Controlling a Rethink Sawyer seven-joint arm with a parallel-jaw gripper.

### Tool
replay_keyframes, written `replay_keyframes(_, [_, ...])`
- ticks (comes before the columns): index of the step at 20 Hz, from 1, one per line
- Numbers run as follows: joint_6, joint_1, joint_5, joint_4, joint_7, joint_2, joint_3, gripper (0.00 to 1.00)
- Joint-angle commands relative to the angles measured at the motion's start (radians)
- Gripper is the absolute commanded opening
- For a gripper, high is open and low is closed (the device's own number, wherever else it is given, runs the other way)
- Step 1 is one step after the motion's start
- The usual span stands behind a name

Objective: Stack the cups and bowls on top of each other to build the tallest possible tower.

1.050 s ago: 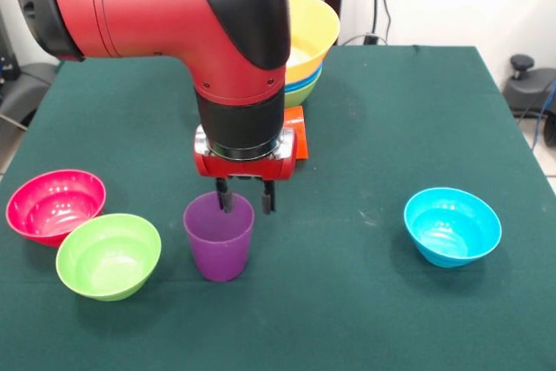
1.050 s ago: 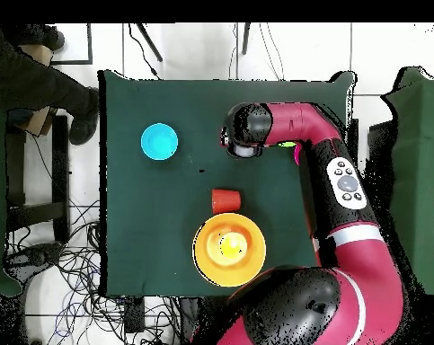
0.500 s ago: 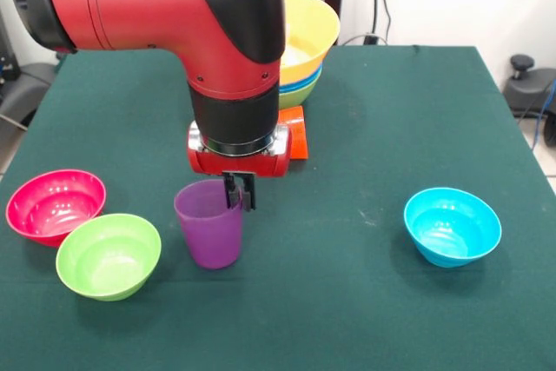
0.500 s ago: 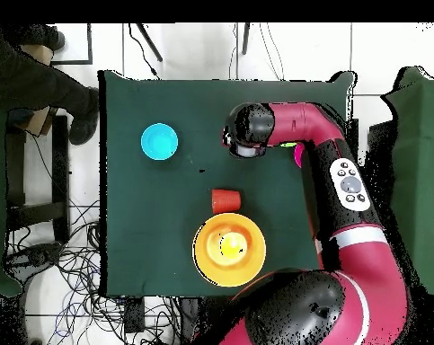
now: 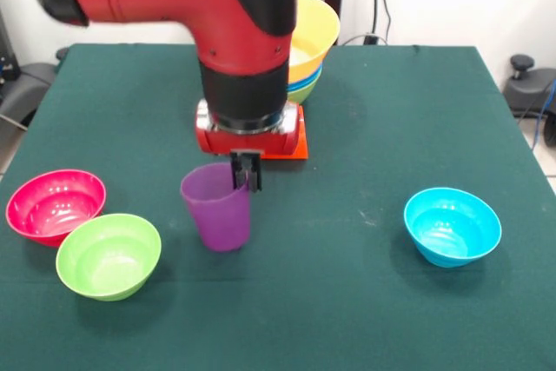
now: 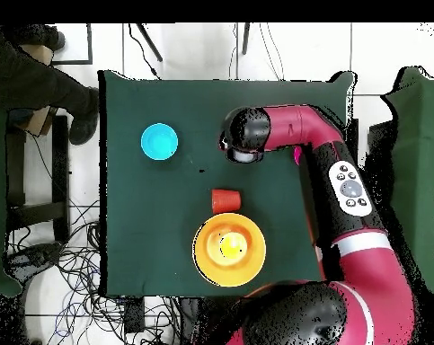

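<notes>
Here, hand (image 5: 246, 173) clamped on purple cup (image 5: 217, 208) rim, above green-clothed table (image 5: 365, 293), cables (image 6: 67, 260) on floor.

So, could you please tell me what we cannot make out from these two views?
- Purple cup: overhead, the arm covers it.
- Green bowl and pink bowl: overhead, the arm hides the green one entirely; only a pink sliver shows.
- Orange cup: in front, the gripper body hides most of it.
- Tower: its lower bowls are under the yellow bowl overhead, behind the arm in front.
</notes>
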Motion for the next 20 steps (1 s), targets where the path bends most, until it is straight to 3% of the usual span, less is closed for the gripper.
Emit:
replay_keyframes(1, [0.045,0.020,0.035,0.234,-0.054,-0.215,-0.037,0.00])
replay_keyframes(6, [0.046,0.007,0.091,0.366,-0.016,-0.342,-0.047,0.00])
replay_keyframes(12, [0.096,-0.005,0.157,0.453,-0.029,-0.450,-0.047,0.00])
replay_keyframes(20, [0.066,0.002,0.201,0.534,0.010,-0.502,-0.062,0.00])
